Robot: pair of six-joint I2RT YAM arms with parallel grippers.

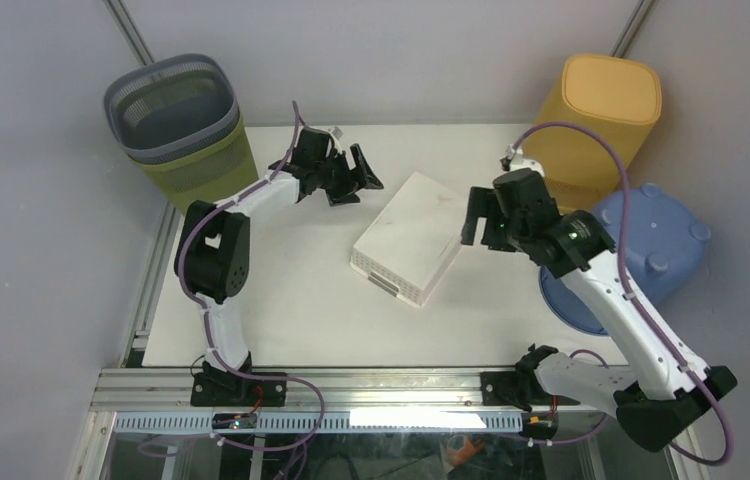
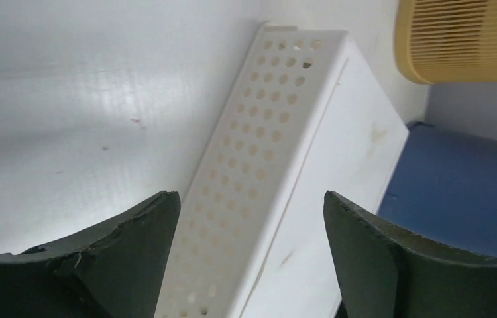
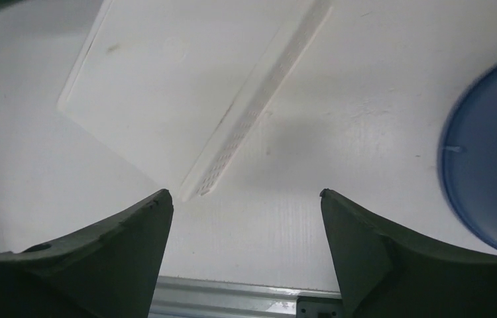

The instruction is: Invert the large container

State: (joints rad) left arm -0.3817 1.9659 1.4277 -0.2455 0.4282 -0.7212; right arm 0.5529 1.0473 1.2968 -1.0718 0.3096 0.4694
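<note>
A large white container (image 1: 408, 237) with perforated sides lies in the middle of the table, its flat solid face up. It also shows in the left wrist view (image 2: 299, 165) and the right wrist view (image 3: 173, 86). My left gripper (image 1: 359, 185) is open and empty, just off the container's far left corner; in its own view (image 2: 251, 199) the perforated side runs between the jaws, which do not touch it. My right gripper (image 1: 481, 232) is open and empty beside the container's right edge, above bare table (image 3: 246, 193).
A grey basket nested in an olive one (image 1: 176, 110) stands at the back left. A yellow bin (image 1: 606, 115) is at the back right, and a blue tub (image 1: 641, 255) lies bottom up at the right edge. The metal front rail (image 3: 232, 298) borders the table.
</note>
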